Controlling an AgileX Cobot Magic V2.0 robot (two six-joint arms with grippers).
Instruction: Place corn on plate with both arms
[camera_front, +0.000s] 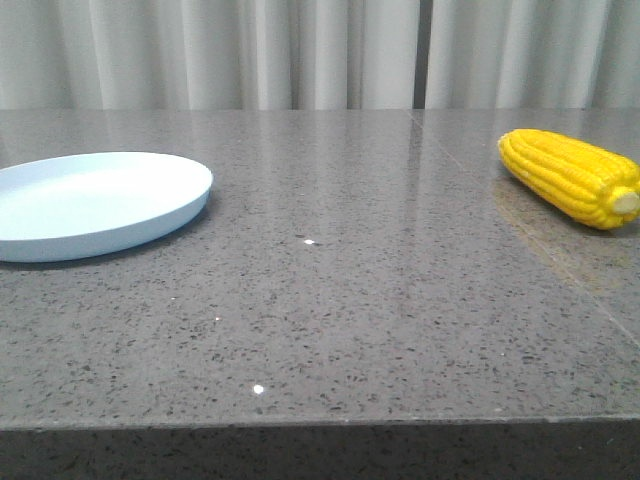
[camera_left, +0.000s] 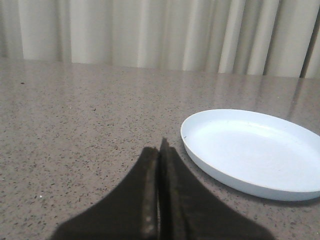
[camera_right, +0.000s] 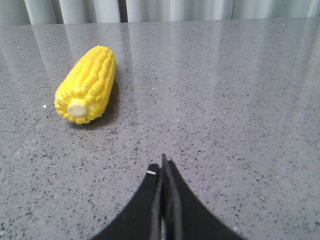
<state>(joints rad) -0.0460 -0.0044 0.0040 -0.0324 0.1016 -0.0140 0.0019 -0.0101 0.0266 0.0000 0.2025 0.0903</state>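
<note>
A yellow corn lies on its side at the right of a grey speckled table, well apart from the empty pale blue plate at the left. Both the left gripper and right gripper have their fingers pressed together, holding nothing, above the table.

Left tool and right tool both closed, empty.
</note>
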